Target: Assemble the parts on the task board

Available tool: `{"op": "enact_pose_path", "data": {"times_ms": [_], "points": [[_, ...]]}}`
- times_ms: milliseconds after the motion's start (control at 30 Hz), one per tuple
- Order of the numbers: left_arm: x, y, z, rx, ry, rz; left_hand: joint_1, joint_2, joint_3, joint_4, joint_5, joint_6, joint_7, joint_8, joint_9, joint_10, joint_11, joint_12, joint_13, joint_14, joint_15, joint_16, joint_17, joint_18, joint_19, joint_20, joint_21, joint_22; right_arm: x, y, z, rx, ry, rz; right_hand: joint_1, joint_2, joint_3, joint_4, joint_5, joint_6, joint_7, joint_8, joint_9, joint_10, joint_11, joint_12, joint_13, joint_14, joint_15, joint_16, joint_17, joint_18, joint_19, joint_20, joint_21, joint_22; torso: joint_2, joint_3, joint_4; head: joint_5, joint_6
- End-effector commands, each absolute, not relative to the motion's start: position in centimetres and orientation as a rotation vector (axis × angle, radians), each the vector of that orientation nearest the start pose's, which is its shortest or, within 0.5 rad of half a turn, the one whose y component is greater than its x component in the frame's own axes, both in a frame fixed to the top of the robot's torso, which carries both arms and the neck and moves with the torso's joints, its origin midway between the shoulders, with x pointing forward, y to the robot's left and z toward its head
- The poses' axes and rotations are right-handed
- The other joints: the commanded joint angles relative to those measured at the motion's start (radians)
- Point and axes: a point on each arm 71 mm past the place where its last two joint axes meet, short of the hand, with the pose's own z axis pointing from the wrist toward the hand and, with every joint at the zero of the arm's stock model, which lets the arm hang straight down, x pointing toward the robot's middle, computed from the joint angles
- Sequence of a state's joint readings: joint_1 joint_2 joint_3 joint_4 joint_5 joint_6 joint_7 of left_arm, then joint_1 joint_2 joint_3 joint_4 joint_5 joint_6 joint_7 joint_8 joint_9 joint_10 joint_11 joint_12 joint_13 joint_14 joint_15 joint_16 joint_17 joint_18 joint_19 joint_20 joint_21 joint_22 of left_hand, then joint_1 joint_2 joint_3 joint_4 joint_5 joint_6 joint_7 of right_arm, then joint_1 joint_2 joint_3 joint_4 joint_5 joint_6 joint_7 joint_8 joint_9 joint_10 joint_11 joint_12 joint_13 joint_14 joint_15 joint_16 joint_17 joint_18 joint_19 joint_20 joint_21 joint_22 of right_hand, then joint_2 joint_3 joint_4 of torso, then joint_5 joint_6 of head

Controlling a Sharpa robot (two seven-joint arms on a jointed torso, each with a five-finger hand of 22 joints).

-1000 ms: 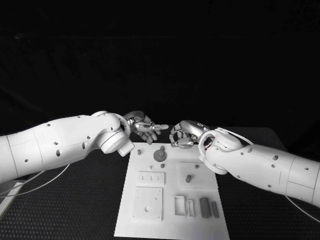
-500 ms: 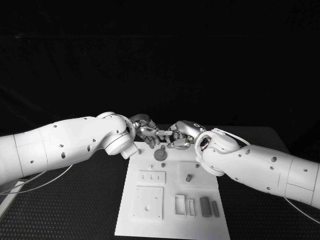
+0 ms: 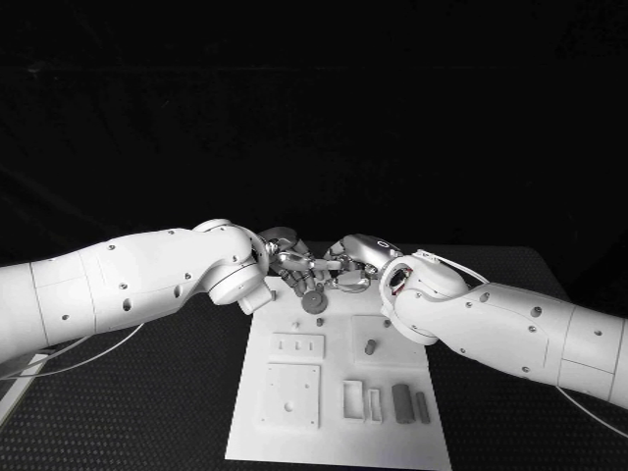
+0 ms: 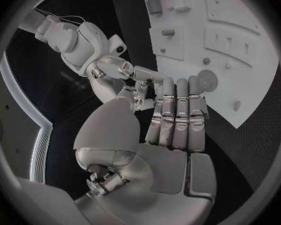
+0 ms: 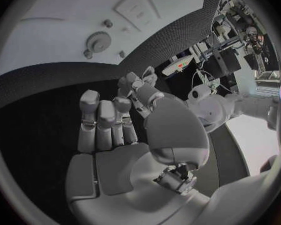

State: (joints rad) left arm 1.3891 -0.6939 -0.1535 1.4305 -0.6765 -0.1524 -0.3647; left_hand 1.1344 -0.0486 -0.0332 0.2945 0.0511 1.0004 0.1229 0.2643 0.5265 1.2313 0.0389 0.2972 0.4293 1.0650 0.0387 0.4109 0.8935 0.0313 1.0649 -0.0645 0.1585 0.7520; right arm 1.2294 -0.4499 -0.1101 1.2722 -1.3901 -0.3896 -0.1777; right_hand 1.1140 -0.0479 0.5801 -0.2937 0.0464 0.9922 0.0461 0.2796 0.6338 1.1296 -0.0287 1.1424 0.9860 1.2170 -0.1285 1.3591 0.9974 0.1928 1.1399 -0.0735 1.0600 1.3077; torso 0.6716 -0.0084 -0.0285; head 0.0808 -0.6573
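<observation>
The board point(image 3: 336, 432) is laid lengthwise on the table point(image 3: 144, 412), and the parts point(image 3: 399, 404) are seen scattered over it: a round gear point(image 3: 314, 302) near the far edge, a short peg point(image 3: 372, 346) at mid-board, and bars by the near right corner. Most parts appear loose, so assembly is judged to be at an early stage, with most of the fitting left.

The left hand point(image 3: 288, 265) and right hand point(image 3: 351, 267) are brought together over the far edge, fingertips close to touching. In each wrist view the fingers are extended side by side with nothing visible in the palm; whether a small part is pinched between the two hands cannot be told. The gear lies just nearward of both hands, below the fingertips.
</observation>
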Motion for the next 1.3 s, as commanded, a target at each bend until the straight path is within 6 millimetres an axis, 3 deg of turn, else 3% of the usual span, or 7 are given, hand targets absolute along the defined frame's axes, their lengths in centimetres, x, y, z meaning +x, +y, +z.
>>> {"op": "enact_pose_path", "data": {"times_ms": [33,267,400,600,667,967,1300], "points": [[51.4,16.5,-17.0,-0.511,2.125,-0.753,0.004,0.012,-0.008,0.000,0.002,0.008,-0.003,0.005,-0.001,0.006,-0.005,0.002,0.001,0.005,-0.004,0.006,-0.002,0.011,0.005,0.000,-0.002,0.002,51.0,-6.9,-19.7,-0.146,1.624,0.733,0.006,0.008,0.006,0.000,0.002,0.056,0.037,0.019,0.024,0.007,0.000,-0.005,-0.001,0.002,-0.005,-0.005,-0.002,0.069,0.003,-0.005,0.005,0.008,0.000,-0.0009,0.0003,0.001,0.000],[51.5,16.7,-17.0,-0.522,2.125,-0.748,0.021,0.026,-0.006,-0.001,0.007,0.012,-0.004,0.004,-0.005,0.011,-0.006,-0.003,0.001,0.006,-0.005,0.006,-0.002,0.010,0.006,-0.001,-0.004,0.005,50.7,-7.0,-19.6,-0.146,1.615,0.744,0.007,0.005,0.007,0.000,0.002,0.058,0.036,0.020,0.025,0.011,-0.001,-0.005,-0.002,0.006,-0.006,-0.005,-0.003,0.069,0.006,-0.007,0.005,0.007,0.000,-0.0014,-0.0003,0.002,-0.004],[51.5,16.8,-17.0,-0.538,2.126,-0.752,0.042,0.038,-0.009,-0.002,0.039,0.014,-0.004,0.002,-0.010,0.016,-0.006,-0.010,0.000,0.006,-0.005,0.007,-0.003,0.008,0.007,-0.001,-0.007,0.010,50.5,-6.9,-19.5,-0.147,1.612,0.750,0.006,0.005,0.008,0.000,0.002,0.059,0.036,0.020,0.025,0.012,-0.001,-0.005,-0.002,0.007,-0.006,-0.005,-0.003,0.069,0.008,-0.008,0.006,0.007,0.001,-0.0014,0.0000,0.003,-0.005],[51.6,16.9,-17.1,-0.547,2.129,-0.751,0.117,0.067,-0.038,-0.003,0.182,0.018,-0.003,-0.002,-0.023,0.025,-0.005,-0.030,0.003,0.005,-0.004,0.009,-0.006,0.005,0.008,-0.001,-0.021,0.025,50.2,-6.8,-19.4,-0.149,1.609,0.761,0.007,0.003,0.008,0.000,0.002,0.060,0.036,0.020,0.025,0.014,-0.001,-0.004,-0.003,0.010,-0.007,-0.005,-0.004,0.069,0.010,-0.009,0.007,0.007,0.000,-0.0001,-0.0002,0.004,-0.007],[51.6,16.8,-17.1,-0.546,2.131,-0.751,0.134,0.067,-0.044,-0.003,0.208,0.020,-0.003,-0.002,-0.024,0.029,-0.006,-0.031,0.005,0.005,-0.005,0.010,-0.006,0.005,0.010,-0.001,-0.023,0.028,50.2,-6.8,-19.4,-0.150,1.609,0.762,0.007,0.003,0.009,0.000,0.002,0.061,0.036,0.020,0.025,0.015,-0.002,-0.004,-0.003,0.011,-0.007,-0.005,-0.004,0.069,0.011,-0.010,0.007,0.007,0.000,-0.0003,-0.0003,0.003,-0.008],[51.5,16.7,-17.1,-0.542,2.139,-0.750,0.172,0.057,-0.053,-0.003,0.256,0.030,-0.007,0.003,-0.025,0.041,-0.010,-0.032,0.011,0.007,-0.005,0.013,-0.005,0.004,0.015,-0.001,-0.029,0.035,50.1,-6.7,-19.4,-0.156,1.609,0.760,0.006,0.002,0.010,0.000,0.002,0.062,0.035,0.019,0.026,0.017,-0.002,-0.004,-0.003,0.013,-0.007,-0.005,-0.004,0.069,0.013,-0.011,0.007,0.006,0.000,-0.0003,0.0000,0.003,-0.010],[51.4,16.5,-17.1,-0.524,2.144,-0.747,0.144,0.048,-0.054,-0.001,0.228,0.043,-0.013,0.009,-0.026,0.055,-0.015,-0.030,0.018,0.009,-0.006,0.016,-0.004,0.004,0.020,-0.002,-0.032,0.040,50.0,-6.4,-19.5,-0.167,1.620,0.761,0.006,0.002,0.011,0.000,0.002,0.063,0.035,0.018,0.026,0.019,-0.002,-0.005,-0.004,0.015,-0.008,-0.005,-0.005,0.069,0.015,-0.013,0.007,0.006,0.001,-0.0012,0.0000,0.003,-0.011]]}}
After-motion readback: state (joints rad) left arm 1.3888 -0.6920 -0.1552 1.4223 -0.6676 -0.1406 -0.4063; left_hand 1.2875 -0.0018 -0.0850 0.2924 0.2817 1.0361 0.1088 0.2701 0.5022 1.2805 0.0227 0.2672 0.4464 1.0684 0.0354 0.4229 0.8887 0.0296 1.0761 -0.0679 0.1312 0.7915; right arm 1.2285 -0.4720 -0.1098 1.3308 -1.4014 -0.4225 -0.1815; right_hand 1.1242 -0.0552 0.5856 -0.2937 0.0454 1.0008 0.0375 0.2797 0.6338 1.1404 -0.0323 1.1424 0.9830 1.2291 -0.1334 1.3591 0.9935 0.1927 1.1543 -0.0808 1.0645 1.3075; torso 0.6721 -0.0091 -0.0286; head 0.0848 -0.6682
